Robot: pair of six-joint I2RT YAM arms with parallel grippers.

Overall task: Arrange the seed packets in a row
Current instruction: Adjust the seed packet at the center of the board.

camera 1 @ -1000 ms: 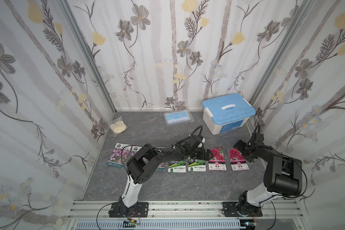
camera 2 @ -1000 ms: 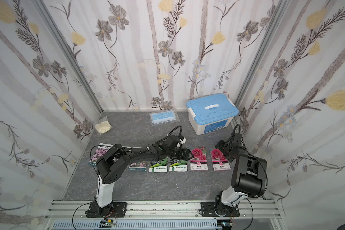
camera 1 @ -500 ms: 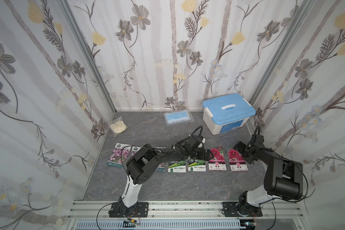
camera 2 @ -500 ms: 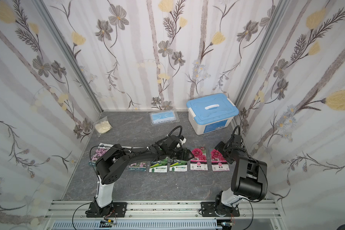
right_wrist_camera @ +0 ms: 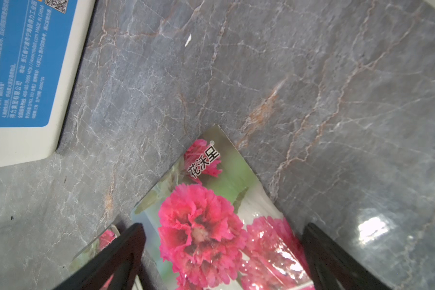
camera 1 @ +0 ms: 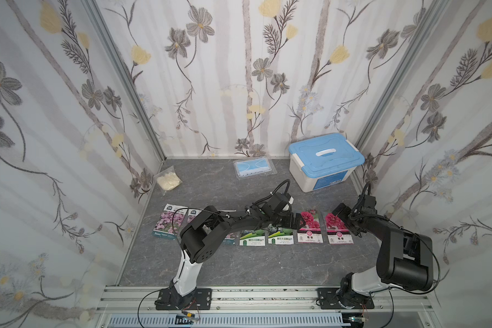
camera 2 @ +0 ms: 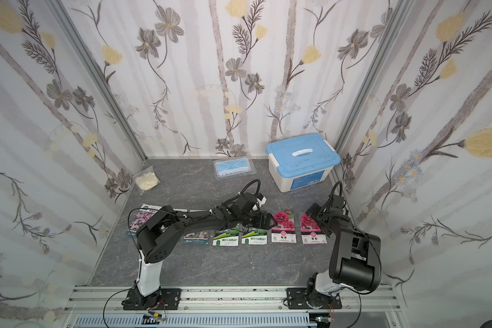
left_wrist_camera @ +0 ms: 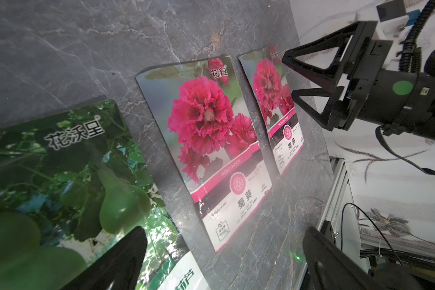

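- On the grey table point(camera 1: 239, 264), toward the robot's side, the seed packets point(camera 1: 310, 230) are lying flat and face up in one row. It is running from the purple-flower packet point(camera 1: 169, 223) on the left, through the green gourd packets point(camera 1: 252, 240), to the end red-bloom packet point(camera 1: 338, 231) on the right. The left arm point(camera 1: 230, 224) is covering part of the middle ones.
- Each packet is lying with its long axis going from the front toward the back wall, with the printed name strip nearest the robot. The purple ones are sitting slightly askew.
- Compared with a second ago, the end red-bloom packet is lying slightly further left and nearer the robot. The right arm point(camera 1: 389, 235) is drawing its elbow a little toward its base.
- The right gripper point(camera 1: 342, 217) is hovering over the end red-bloom packet, jaws spread wide, gripping nothing.
- The left gripper point(camera 1: 294, 222) is hanging low where a gourd packet is neighbouring a red one, also wide apart and empty.
- In my judgement the row is practically finished and the arms are probably staying to straighten it.
- The blue-lidded box point(camera 1: 324, 159) and the mask bag point(camera 1: 254, 169) are standing well apart, behind.
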